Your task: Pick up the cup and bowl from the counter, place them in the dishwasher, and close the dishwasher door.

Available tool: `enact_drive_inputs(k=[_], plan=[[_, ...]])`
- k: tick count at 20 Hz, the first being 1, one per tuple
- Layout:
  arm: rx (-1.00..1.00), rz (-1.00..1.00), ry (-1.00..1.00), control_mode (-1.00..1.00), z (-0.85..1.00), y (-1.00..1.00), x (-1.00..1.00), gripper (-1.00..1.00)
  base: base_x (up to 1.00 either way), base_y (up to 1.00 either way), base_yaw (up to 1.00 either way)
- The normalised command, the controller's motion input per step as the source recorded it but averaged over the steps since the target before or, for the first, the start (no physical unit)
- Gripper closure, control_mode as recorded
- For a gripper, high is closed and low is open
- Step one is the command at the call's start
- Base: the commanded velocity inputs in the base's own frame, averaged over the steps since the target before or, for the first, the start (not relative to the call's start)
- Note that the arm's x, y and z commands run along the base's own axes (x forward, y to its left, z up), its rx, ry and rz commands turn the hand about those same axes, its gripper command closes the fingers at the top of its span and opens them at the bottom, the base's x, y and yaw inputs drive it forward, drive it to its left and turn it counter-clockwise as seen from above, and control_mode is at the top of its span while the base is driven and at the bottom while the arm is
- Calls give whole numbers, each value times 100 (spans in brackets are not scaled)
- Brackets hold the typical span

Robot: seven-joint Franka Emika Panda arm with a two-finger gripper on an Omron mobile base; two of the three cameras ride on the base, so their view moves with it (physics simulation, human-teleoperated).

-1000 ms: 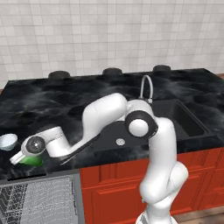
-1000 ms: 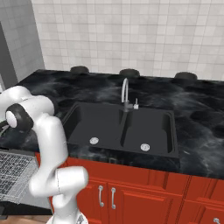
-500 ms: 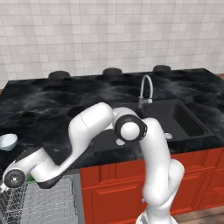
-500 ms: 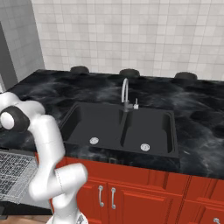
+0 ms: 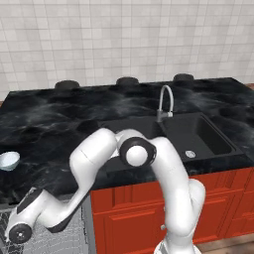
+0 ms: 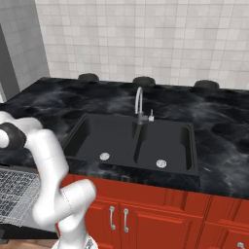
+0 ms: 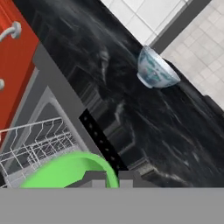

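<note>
Black marble-look worktop (image 5: 54, 119) carries the small shallow white bowl (image 5: 8, 160) near its left edge. Below, the dishwasher's grey wire rack (image 7: 37, 142) waits open. The end effector (image 7: 107, 177) is clamped on the bright green plastic cup (image 7: 65, 170), over the rack; bowl and door remain.
</note>
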Motion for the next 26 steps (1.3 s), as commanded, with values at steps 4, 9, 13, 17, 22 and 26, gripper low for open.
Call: enact_drive_inputs(k=[4,9,13,17,22,26], plan=[[-5,4,0,-100,-76,0,0,100,0,0,0],[-5,0,0,-100,-64,0,12,100,0,0,0],[-1,0,0,-100,-66,0,14,100,0,0,0],[0,0,0,-100,-68,0,13,100,0,0,0],[0,0,0,-100,-64,0,8,100,0,0,0],[0,0,0,-100,-63,2,6,100,0,0,0]])
